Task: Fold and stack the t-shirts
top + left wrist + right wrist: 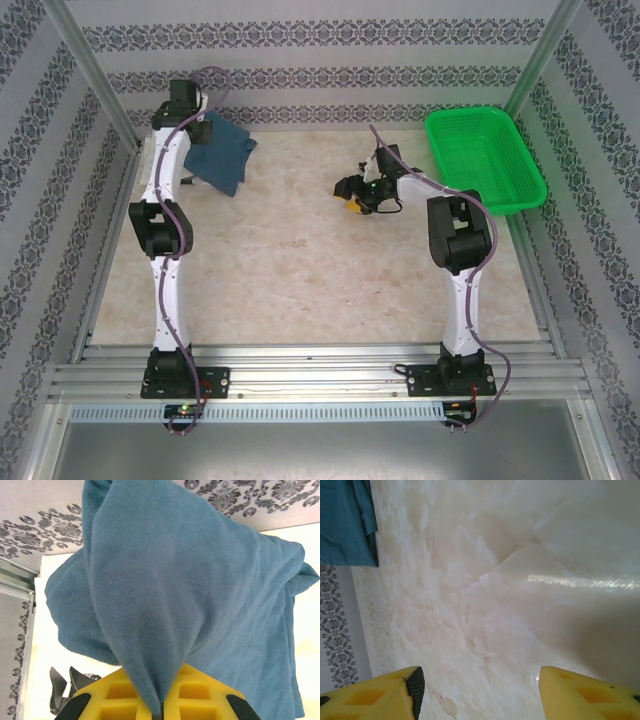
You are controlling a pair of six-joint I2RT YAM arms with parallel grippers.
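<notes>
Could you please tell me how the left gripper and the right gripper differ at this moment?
The left gripper is shut on the teal t-shirt; the right gripper is open and empty. The left gripper is at the far left corner of the table; the right gripper hangs over its bare middle, nearer the green basket. Both have yellow fingers.

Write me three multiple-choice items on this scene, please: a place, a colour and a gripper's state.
1. Where on the table is the blue shirt? A far left corner; B near right corner; C centre.
2. What colour is the basket? A red; B green; C white.
3. How is the right gripper? A shut on the shirt; B shut on nothing; C open over bare tabletop.
1 A: the left gripper pinches it at the far left. 2 B: bright green mesh. 3 C: its fingers stand apart, nothing between.
</notes>
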